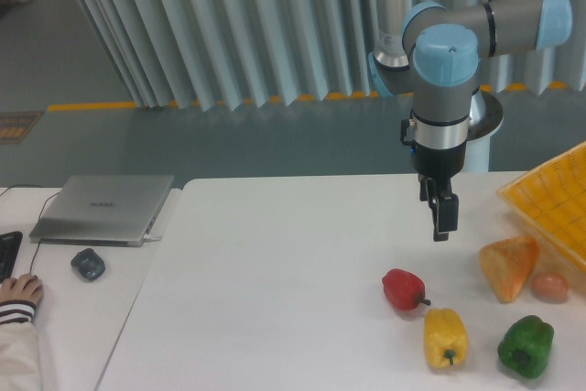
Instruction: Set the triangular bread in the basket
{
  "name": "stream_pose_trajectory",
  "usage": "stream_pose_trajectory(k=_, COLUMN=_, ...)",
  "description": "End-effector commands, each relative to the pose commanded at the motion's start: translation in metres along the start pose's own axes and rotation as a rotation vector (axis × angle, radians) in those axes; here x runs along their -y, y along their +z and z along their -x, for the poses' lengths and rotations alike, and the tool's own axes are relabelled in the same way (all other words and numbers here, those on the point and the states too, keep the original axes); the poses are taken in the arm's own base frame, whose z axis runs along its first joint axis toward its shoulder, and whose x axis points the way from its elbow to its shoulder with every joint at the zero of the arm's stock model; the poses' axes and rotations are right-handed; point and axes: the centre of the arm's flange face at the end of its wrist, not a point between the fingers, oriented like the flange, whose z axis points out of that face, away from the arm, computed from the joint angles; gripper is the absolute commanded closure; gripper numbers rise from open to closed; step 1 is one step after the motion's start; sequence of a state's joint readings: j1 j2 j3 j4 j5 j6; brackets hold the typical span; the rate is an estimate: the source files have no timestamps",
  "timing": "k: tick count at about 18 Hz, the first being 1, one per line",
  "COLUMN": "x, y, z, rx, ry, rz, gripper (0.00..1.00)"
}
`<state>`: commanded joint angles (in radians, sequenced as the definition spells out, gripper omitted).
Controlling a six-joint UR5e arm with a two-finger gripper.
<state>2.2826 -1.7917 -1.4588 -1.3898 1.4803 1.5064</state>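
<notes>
Arm point(485, 25) bent, pincer point(441, 217) pointing down, fingers apart, empty.

Grey ribbed panels point(229, 25) are lining the back wall, a yellow stripe point(92, 105) is running along the grey floor point(137, 148), and soft light is falling evenly on the white surface point(275, 299).

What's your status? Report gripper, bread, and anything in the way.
Gripper above table, holding nothing; open. Bread on table beside basket, not yet in. Small ball sits next to bread; path otherwise clear.
</notes>
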Motion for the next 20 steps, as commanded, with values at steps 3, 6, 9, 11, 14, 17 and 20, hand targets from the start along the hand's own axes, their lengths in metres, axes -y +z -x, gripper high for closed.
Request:
stream_pose_trajectory(k=3, x=0.000, y=0.002, z=0.000, rx=-0.003, ry=0.004, rz=-0.001, gripper=0.00)
stream_pose_trajectory(k=6, x=0.000, y=0.005, z=0.000, rx=-0.008, ry=-0.001, rz=-0.001, gripper=0.00)
stream_pose_trajectory(k=9, x=0.000, y=0.010, z=0.003, rx=0.046, ry=-0.046, rz=-0.007, gripper=0.00)
stream_pose_trajectory(k=11, x=-0.003, y=0.025, z=-0.001, rx=0.062, ry=-0.098, rz=-0.013, gripper=0.00)
stream_pose_trajectory(k=14, x=0.000, y=0.028, z=-0.002, rx=0.080, ry=-0.097, rz=-0.014, gripper=0.00)
stream_pose_trajectory(k=17, x=-0.002, y=0.037, z=-0.004, rx=0.064, ry=-0.100, rz=-0.014, gripper=0.00)
stream_pose_trajectory(k=20, x=-0.011, y=0.043, z=-0.003, rx=0.094, ry=-0.102, rz=-0.009, gripper=0.00)
